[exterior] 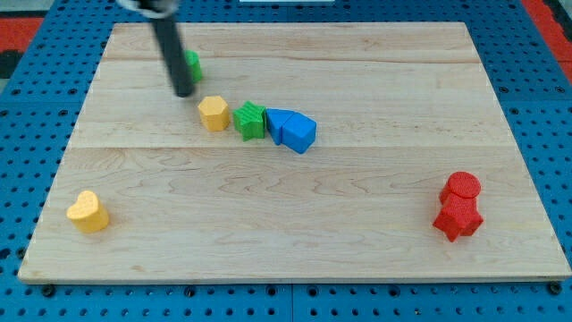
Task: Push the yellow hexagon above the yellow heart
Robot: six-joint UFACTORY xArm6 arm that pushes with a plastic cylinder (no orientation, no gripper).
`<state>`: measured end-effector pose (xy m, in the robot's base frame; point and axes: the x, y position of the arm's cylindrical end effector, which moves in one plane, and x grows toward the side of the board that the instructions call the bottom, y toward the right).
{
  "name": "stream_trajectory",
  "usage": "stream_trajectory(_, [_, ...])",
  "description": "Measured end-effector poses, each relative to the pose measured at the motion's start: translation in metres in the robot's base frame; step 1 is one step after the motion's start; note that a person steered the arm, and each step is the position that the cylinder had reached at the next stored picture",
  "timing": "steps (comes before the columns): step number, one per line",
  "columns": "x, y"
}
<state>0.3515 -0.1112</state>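
The yellow hexagon (pixel 214 113) lies on the wooden board (pixel 295 224), left of centre in the upper half. The yellow heart (pixel 88 212) lies near the board's lower left corner, far below and to the left of the hexagon. My tip (pixel 183 91) is just up and to the left of the hexagon, a small gap apart from it. The dark rod rises from the tip to the view's top edge. A green block (pixel 192 64) sits right behind the rod, partly hidden by it.
A green star (pixel 251 120) touches the hexagon's right side. Two blue blocks (pixel 291 130) lie right of the star. A red cylinder (pixel 462 187) and a red star-like block (pixel 458 218) sit together at the right edge.
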Motion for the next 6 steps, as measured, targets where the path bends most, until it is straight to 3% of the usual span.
stream_trajectory(1, [0.017, 0.035])
stream_trajectory(2, [0.080, 0.004])
stream_trajectory(3, [0.108, -0.038])
stream_trajectory(4, [0.058, -0.029])
stream_trajectory(5, [0.073, -0.044])
stream_trajectory(6, [0.129, -0.075])
